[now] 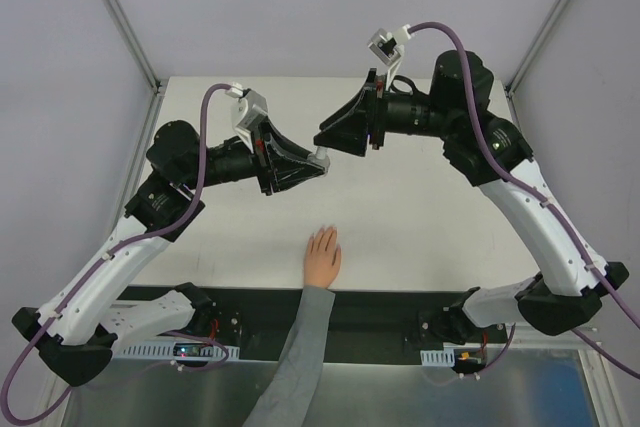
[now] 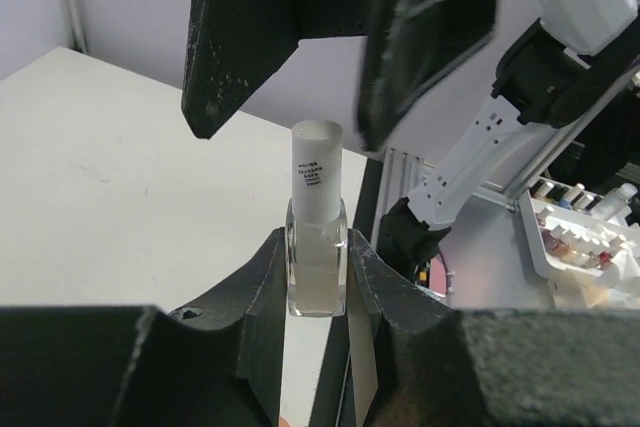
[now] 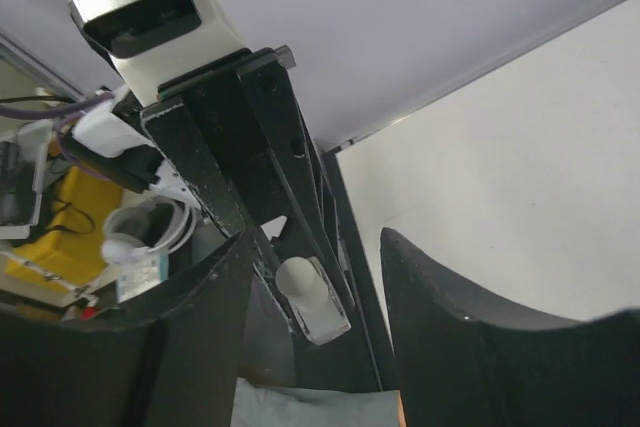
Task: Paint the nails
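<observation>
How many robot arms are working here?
2. The left arm comes in from the near left, left pincer clamping a bottle. The right arm comes in from the near right, right pincer open, facing the bottle's cap. None seem hidden.

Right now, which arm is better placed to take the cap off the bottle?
Right. The right gripper is open and lined up on the white cap, while the left gripper is shut on the bottle, so it is occupied.

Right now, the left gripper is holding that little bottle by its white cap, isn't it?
No. The left gripper holds the little bottle by its clear glass body; the white cap stands free, as the left wrist view shows.
</observation>
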{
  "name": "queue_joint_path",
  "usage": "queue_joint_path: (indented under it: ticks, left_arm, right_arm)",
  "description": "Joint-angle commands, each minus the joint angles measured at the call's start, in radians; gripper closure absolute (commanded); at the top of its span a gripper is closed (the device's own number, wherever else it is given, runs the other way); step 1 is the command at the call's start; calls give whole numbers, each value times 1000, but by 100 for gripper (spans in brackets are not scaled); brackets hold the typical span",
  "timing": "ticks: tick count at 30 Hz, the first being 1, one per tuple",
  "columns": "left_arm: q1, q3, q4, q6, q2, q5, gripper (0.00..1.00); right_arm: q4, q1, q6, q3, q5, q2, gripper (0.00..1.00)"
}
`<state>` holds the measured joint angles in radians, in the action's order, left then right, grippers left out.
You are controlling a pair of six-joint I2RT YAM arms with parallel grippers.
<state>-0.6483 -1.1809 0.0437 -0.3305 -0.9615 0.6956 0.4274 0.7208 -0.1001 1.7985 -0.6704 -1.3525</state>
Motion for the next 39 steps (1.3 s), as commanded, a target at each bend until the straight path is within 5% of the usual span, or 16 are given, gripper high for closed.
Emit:
queue_joint_path:
  ticks: [1,6,10,15,24,25,28,29,32,35,39]
  left_arm:
    - [-2,-2,100,-54,10,91,100]
    - [-1,-10,119,-71,-2,90,100]
    - [6,-6,127,-76,0,70,100]
    - [15,-5,133,-88,-2,67,100]
    - [24,-14,128,-87,-17,62,100]
    - [26,-16,122,-79,-19,17,100]
    - [22,-23,101,-32,-29,-155,100]
    - [22,-34,99,-6,-40,-216,100]
    - [9,-90,97,65,-106,-349,100]
    - [-7,-146,85,84,-161,-410,100]
    - [-11,-135,76,100,-164,-404,100]
  right_arm:
    - [-179,-18,-144,-11,-199,-31,48]
    - [-193,-18,-162,-13,-222,-46,53]
    - [-207,-17,-170,-33,-251,-37,41]
    - [-230,-15,-181,-86,-255,-11,39]
    - [-194,5,-155,-114,-120,7,99]
    - [-167,12,-132,-105,-82,12,99]
    - [-2,86,-5,-85,208,27,99]
    - [165,191,20,-33,651,29,99]
    - [516,398,-47,211,1403,-110,99]
    - [624,404,-93,365,1414,-181,99]
    - [530,399,-49,284,1329,-154,95]
